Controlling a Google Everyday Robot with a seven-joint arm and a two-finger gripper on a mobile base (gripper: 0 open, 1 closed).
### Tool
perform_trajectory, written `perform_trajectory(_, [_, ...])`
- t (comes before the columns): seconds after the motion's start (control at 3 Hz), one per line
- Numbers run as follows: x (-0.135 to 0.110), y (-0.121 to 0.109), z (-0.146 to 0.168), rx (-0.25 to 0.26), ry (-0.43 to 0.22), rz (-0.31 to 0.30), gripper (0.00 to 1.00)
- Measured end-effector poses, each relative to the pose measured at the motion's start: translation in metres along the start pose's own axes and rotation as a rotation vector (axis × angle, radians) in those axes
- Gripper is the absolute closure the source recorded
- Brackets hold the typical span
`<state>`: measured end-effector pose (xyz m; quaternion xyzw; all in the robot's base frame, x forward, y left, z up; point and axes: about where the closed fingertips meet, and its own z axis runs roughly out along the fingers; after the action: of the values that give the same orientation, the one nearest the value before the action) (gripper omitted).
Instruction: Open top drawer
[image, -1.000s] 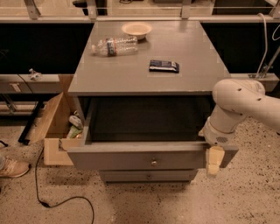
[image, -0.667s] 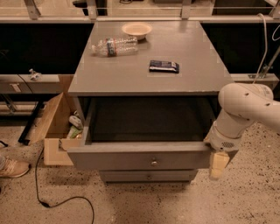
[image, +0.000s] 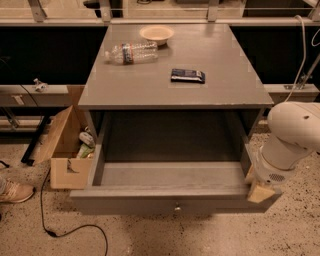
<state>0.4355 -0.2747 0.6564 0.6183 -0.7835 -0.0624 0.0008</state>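
Camera view: tool (image: 258, 188) at right front corner of open top drawer (image: 150, 202); its grip cannot be told.

One bottle (image: 131, 52), one bowl (image: 156, 33), one packet (image: 187, 75) on the table (image: 145, 87) — one top drawer (image: 140, 204), one hand (image: 258, 189) at its right front corner.

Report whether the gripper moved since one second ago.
Yes: the gripper went lower and rightward in view, farther from the fixed tabletop, beside the top drawer.

Top drawer (image: 125, 202) pulled far out; gripper (image: 259, 190) at its front right corner; bottle (image: 131, 52) lying on cabinet top (image: 150, 85).
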Motion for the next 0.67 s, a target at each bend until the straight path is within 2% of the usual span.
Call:
perform_trajectory(0.33, [0.0035,0.0042,-0.0005,0.008,-0.003,0.013,0.69])
perform_trajectory(0.67, [0.0035,0.0042,-0.0005,0.008,-0.003,0.013,0.38])
